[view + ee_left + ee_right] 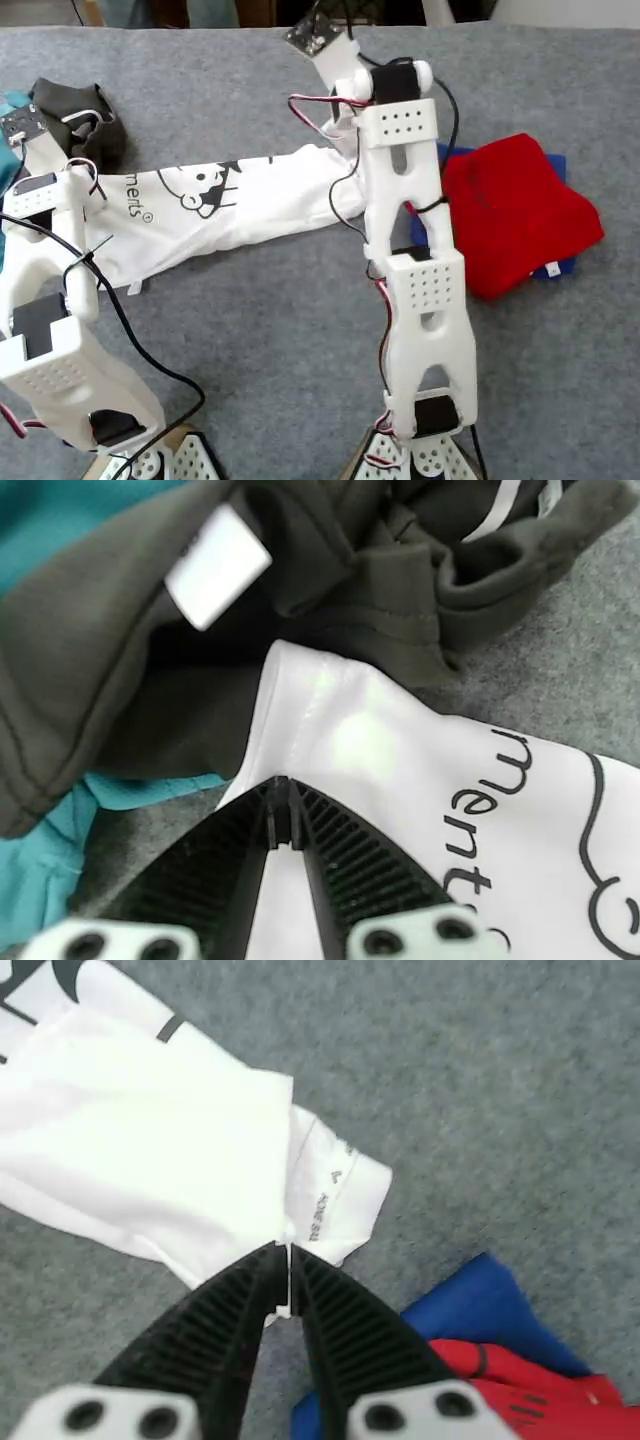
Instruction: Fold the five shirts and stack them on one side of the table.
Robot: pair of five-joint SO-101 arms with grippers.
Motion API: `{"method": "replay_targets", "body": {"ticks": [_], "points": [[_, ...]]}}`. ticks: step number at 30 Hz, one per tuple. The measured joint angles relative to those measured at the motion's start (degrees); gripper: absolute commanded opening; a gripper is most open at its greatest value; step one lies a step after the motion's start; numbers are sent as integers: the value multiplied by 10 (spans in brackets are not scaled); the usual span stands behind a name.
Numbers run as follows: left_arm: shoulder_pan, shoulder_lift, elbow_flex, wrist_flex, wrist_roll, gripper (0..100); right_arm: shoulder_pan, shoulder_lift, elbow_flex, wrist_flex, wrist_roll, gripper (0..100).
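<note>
While the white shirt [240, 205] is lying stretched in a long band across the grey counter [250, 330], both arms are holding it, one at each end. The left pincer [283, 825] is sitting with its fingers pressed together on the shirt's edge, right beside the dark shirt [100, 630]. The right pincer [288, 1270] is clamping the opposite corner, and a sliver of white cloth is showing between its ribbed pads.

Writing and labels: black lettering [480, 830] is running along the white shirt near the left pincer, with a line-drawn cartoon face [205, 185] next to it. Small print [325, 1205] is sitting on the folded hem by the right pincer and is too small to make out. A white label [215, 565] is sticking out of the dark shirt, and its visible face is looking blank.

The dark shirt is lying crumpled at the far left of the counter, touching the white shirt's end. The teal shirt [8, 110] is peeking out at the left edge, partly under the dark one. The red shirt [515, 215] is resting folded on top of the blue shirt [555, 165] at the right side, just beside the right arm. A blue corner [480, 1310] is poking out near the right pincer, apart from the white hem.
</note>
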Motion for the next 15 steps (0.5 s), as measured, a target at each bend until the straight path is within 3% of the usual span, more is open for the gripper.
{"method": "replay_targets", "body": {"ticks": [4,9,15], "points": [[0,0,0,0,0,30,-4,-8,100,-6,-13,15],[0,0,0,0,0,30,8,20,200,-106,-13,15],[0,0,0,0,0,30,30,66,226,-147,-15,15]]}}
